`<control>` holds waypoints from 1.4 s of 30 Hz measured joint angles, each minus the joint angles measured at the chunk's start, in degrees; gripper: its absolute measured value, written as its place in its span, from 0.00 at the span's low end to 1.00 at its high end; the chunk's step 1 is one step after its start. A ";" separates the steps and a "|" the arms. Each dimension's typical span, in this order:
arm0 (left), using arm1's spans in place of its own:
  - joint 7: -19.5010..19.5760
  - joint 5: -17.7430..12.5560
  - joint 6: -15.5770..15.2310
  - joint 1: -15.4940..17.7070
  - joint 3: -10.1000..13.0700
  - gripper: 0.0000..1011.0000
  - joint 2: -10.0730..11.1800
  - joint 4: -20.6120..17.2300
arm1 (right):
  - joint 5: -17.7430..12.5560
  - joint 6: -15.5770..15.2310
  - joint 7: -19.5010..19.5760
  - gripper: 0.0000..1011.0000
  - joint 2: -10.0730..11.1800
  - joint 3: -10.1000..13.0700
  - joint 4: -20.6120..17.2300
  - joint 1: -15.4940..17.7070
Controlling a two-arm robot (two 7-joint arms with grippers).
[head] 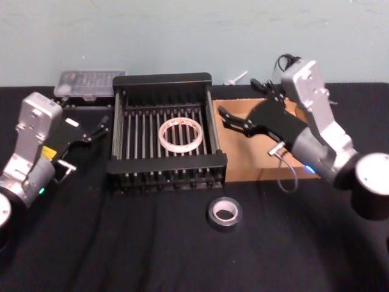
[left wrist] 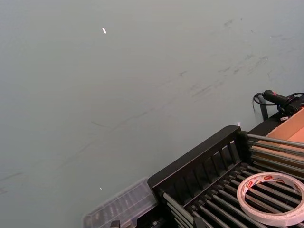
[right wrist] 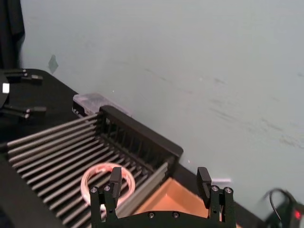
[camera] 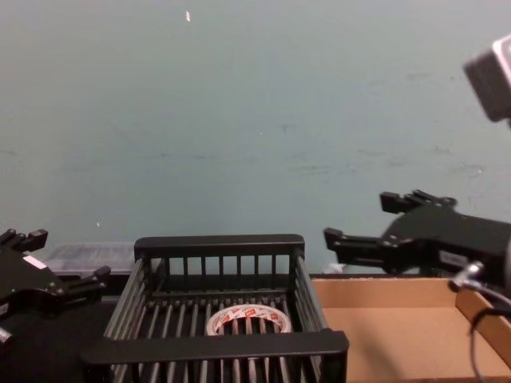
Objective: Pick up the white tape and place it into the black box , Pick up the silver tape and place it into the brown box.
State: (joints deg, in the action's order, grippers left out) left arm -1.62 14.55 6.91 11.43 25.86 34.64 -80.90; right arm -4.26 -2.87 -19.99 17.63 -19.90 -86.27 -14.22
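Right gripper (head: 226, 120): black two-finger unit, fingers spread wide and holding nothing, poised above the seam where the black slatted open-topped crate (head: 165, 163) met the shallow tan cardboard tray (head: 250, 159). Left gripper (head: 104, 125): also parted and empty, hovering over the table's left side, just beside the crate's left wall.

Item 1, wide flat whitish translucent tape roll with red-printed core (head: 180, 135): lay flat on the crate's barred floor, near its centre. First half of the task judged complete.

Item 2, dark grey-silver tape roll with pale core (head: 223, 212): lay flat on the black-covered table (head: 121, 255), toward the near edge, just in front of the crate's front right corner, touching nothing. Cardboard tray held no tape. Second half judged still outstanding: pick and transfer.

Item 3, clear plastic lidded case (head: 88, 83): stood at the far edge, behind the crate's rear left corner, off the likely working path.

Clearances: open cloth surrounded the silver roll on every side, so a descent from above looked unobstructed. Crate's thick front rim stood close behind the roll; a gripper finger on that side had the least room. Tray's near wall was low, its floor wide and bare, offering an easy drop zone.
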 joint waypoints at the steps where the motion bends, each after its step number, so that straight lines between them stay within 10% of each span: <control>1: 0.00 0.00 0.00 0.00 0.00 0.99 0.00 0.00 | -0.34 -0.68 0.08 0.99 0.65 0.42 -1.36 1.21; 20: 0.00 0.00 0.00 0.00 0.00 0.99 0.00 0.00 | -4.40 -8.15 -0.05 0.99 6.90 4.32 -12.96 14.10; 42: 0.00 0.00 0.00 0.00 0.00 0.99 0.00 0.00 | -7.41 -21.68 -2.24 0.99 9.16 0.70 -15.94 14.97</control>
State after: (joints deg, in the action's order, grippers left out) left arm -1.62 14.55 6.91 11.43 25.86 34.65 -80.90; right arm -11.67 -24.55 -22.23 26.78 -19.20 -102.21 0.75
